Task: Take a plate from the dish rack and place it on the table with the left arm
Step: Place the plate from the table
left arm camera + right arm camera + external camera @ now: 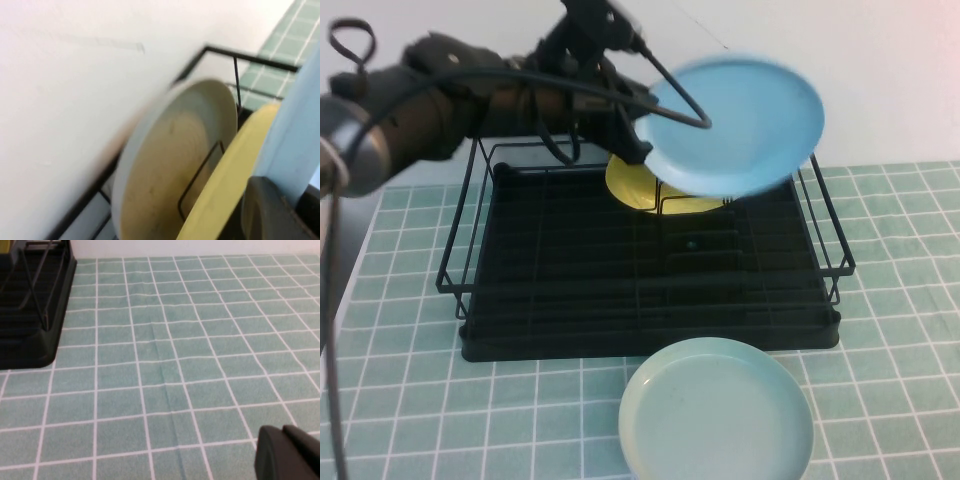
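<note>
Resting flat on the table at the near edge, just in front of the dish rack, is a mint-green plate. The right gripper hangs low over bare tiles to the right of the rack; it is closed and empty. Further back, a yellow plate stands in the rack's far section. Above it, the left gripper is clenched on the left rim of the sky-blue plate, held clear above the rack's far right corner.
</note>
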